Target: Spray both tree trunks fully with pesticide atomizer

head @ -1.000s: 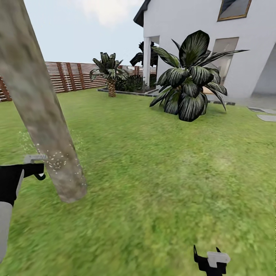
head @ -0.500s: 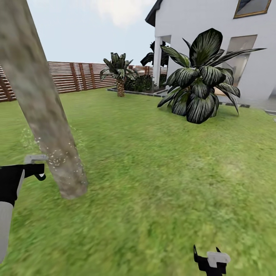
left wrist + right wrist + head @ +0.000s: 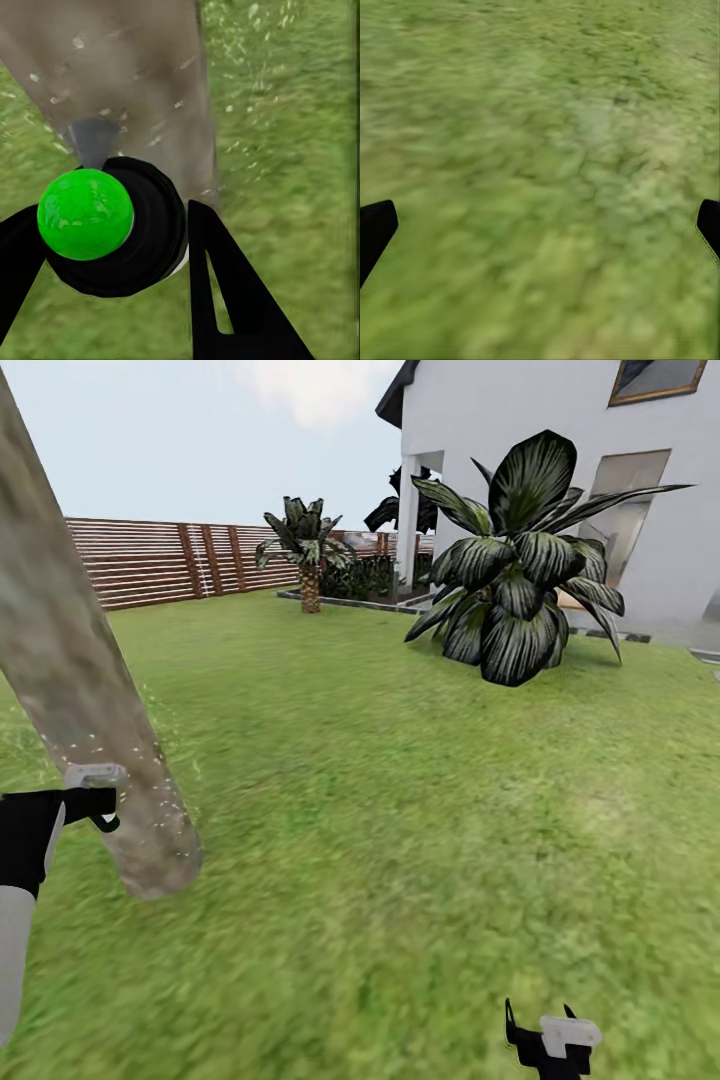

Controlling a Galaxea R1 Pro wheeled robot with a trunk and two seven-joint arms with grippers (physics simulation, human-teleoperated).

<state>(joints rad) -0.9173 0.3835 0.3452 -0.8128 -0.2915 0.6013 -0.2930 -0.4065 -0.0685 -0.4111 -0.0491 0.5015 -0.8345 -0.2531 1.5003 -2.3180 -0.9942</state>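
A: Where was the left arm?

B: It reached forward low at the head view's left edge, black forearm level, and the left gripper (image 3: 95,800) sat right up against the thick, mottled grey-brown tree trunk (image 3: 75,680), which leaned across that side of the view. Pale flecks of spray dotted the bark and the air just beside the gripper.

A: And the atomizer?

B: The slim dark-grey pesticide atomizer (image 3: 124,232) was pinched between the left gripper's black fingers (image 3: 225,292). From the left wrist view its round dark top carried a glossy green ball, and its small grey nozzle pointed at the trunk, close to it. In the head view the light-grey block above the gripper was part of the gripper itself.

A: The right arm?

B: Its right gripper (image 3: 540,225) hung low over the green grass lawn (image 3: 420,780), well apart from the trunk, fingers spread wide with nothing between them.

A: Anything else beyond the trunk?

B: A broad-leaved dark shrub (image 3: 520,580) before the white house (image 3: 500,420), a small palm (image 3: 308,550) and a brown slatted fence (image 3: 150,560), all well beyond it.
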